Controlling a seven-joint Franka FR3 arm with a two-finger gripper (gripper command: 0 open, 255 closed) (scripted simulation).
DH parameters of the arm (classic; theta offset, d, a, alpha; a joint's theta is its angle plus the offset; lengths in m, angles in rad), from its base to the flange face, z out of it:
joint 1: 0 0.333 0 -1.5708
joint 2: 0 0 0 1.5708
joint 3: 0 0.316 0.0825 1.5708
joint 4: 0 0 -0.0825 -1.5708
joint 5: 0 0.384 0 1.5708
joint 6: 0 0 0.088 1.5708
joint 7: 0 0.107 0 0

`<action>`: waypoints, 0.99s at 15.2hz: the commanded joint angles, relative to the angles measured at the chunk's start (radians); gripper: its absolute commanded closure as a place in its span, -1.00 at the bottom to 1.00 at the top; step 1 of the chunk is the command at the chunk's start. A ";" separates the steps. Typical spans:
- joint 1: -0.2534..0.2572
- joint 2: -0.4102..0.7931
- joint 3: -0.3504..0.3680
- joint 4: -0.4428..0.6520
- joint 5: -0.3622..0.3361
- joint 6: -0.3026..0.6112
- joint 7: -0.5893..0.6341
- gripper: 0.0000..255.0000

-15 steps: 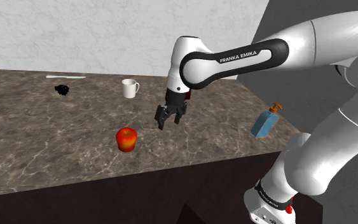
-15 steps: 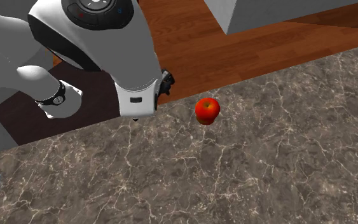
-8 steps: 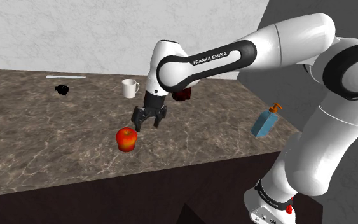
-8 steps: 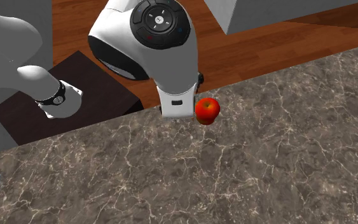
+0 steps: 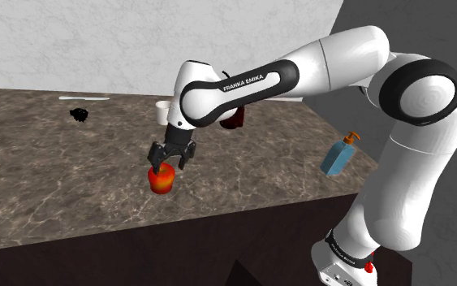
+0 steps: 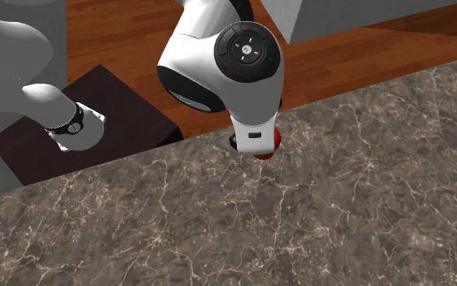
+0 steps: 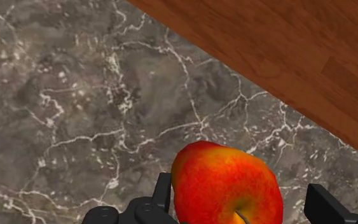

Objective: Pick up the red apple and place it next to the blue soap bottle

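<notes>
The hand [image 5: 170,161] is being held open just above the red apple [image 5: 161,179], with its two black fingers [image 7: 162,191] being spread to either side of the fruit. In the wrist view the apple is being framed between them, its stem dimple facing the camera. A clear gap is being left at one finger, and whether the other is touching the skin cannot be told. The apple is not being gripped.

The apple is being carried by the dark marbled surface [image 5: 48,183], near its front edge. In the shoulder view the blue soap bottle [image 5: 338,154], with its orange pump, is being shown at 3 o'clock from the apple, well apart from it and near the surface's corner. A white mug [image 5: 162,109] is being partly hidden by the white arm [image 5: 299,69] at 12 o'clock from the apple. A small black object [image 5: 79,114] is being shown at 10 o'clock, with a thin white strip [image 5: 84,97] just beyond it.

In the second exterior view the arm's wrist is being seen from above. Most of the apple is being covered by it, and a red sliver is being left in sight at 3 o'clock of the wrist. A wooden floor [image 6: 137,41] is being shown beyond the surface's edge.
</notes>
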 commanded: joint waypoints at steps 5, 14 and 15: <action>0.010 0.034 0.004 -0.015 -0.001 0.051 0.000 -1.00; 0.010 0.034 0.004 -0.015 -0.001 0.051 0.000 1.00; 0.010 0.034 0.004 -0.015 -0.001 0.051 0.000 1.00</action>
